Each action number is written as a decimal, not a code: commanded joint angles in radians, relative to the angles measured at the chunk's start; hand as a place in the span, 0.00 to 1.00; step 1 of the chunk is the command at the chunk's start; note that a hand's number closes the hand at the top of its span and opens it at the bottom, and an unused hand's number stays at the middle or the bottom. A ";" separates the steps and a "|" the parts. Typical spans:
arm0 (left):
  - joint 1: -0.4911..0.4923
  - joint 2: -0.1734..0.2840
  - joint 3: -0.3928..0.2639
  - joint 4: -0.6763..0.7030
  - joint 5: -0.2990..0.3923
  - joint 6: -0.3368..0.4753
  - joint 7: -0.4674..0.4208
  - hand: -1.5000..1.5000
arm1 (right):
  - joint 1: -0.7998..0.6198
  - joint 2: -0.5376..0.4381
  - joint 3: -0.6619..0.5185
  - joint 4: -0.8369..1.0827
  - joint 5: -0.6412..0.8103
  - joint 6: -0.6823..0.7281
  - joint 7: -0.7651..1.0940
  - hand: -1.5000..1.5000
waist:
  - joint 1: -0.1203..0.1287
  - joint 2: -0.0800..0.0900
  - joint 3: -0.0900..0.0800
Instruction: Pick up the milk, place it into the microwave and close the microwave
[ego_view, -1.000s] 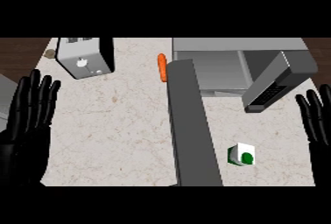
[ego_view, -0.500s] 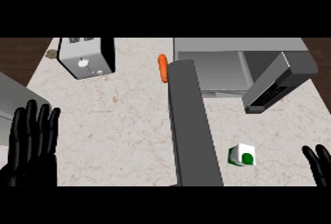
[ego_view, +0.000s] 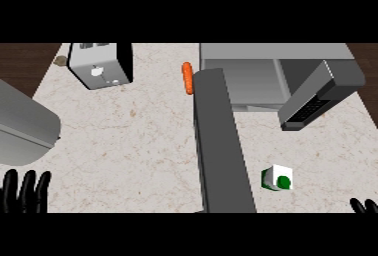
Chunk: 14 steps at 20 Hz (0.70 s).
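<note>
only the fingertips of the right hand (ego_view: 363, 205) are seen at the lower right corner, so whether it is open or curled cannot be told; nothing is held by it. the left hand (ego_view: 25, 192) is seen at the lower left edge with straight fingers pointing up, holding nothing. both hands have been drawn down toward the lower edge since the earlier frames, where they were shown higher and in full at the sides. the milk (ego_view: 277, 178) is left untouched, standing on the worktop (ego_view: 133, 135) near the right hand, just right of the microwave door (ego_view: 221, 145), which is swung wide open. the microwave (ego_view: 273, 75) is seen beyond, its cavity bare. by this it is judged that the pick-up has not begun, and that a reach by the right hand to the milk is called for next. a toaster (ego_view: 102, 64) and a carrot (ego_view: 187, 78) are unmoved at the far side. a large grey shape (ego_view: 22, 125) has come into view at the left edge.
</note>
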 joint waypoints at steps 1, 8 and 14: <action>0.083 0.008 -0.027 -0.020 0.013 -0.017 -0.069 0.00 | -0.020 0.037 0.023 0.062 0.091 -0.028 -0.056 0.00 | 0.003 0.003 0.000; 0.308 0.059 -0.089 -0.113 0.013 -0.053 -0.173 0.00 | -0.005 0.063 0.062 0.145 0.188 -0.059 -0.128 0.00 | 0.012 0.002 0.000; 0.317 0.080 0.039 -0.012 0.133 -0.110 -0.293 0.00 | -0.141 0.051 -0.052 0.306 0.153 -0.076 -0.138 0.00 | 0.013 0.005 0.000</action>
